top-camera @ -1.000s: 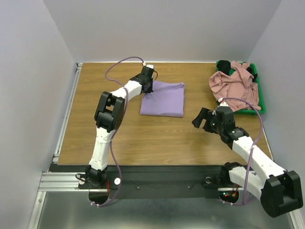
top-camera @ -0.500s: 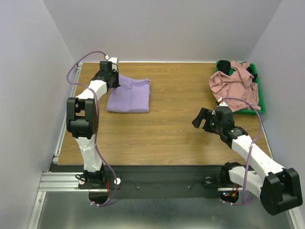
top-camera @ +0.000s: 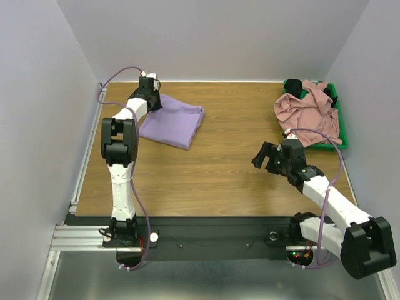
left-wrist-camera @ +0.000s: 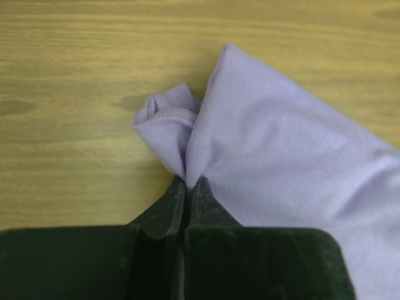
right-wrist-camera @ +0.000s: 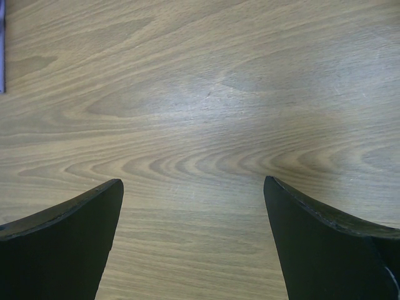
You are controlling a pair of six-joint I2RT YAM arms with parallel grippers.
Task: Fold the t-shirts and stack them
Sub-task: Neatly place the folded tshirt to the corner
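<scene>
The folded lavender t-shirt (top-camera: 172, 121) lies at the far left of the wooden table, turned at an angle. My left gripper (top-camera: 154, 102) is shut on its far left corner; in the left wrist view the gripper (left-wrist-camera: 187, 182) pinches a bunched fold of the lavender cloth (left-wrist-camera: 281, 156). The dusty pink t-shirt (top-camera: 309, 111) lies crumpled in and over the green bin (top-camera: 333, 145) at the far right, with the black t-shirt (top-camera: 295, 85) behind it. My right gripper (top-camera: 265, 156) is open and empty above bare table (right-wrist-camera: 194, 125), right of the middle.
The table (top-camera: 212, 169) has a metal rail (top-camera: 87, 150) along its left edge. Grey walls stand on three sides. A sliver of lavender cloth (right-wrist-camera: 2, 50) shows at the left edge of the right wrist view.
My left gripper dragged the lavender t-shirt from the table's middle to the far left, then swung it so it lies at an angle. The right arm has not moved.
</scene>
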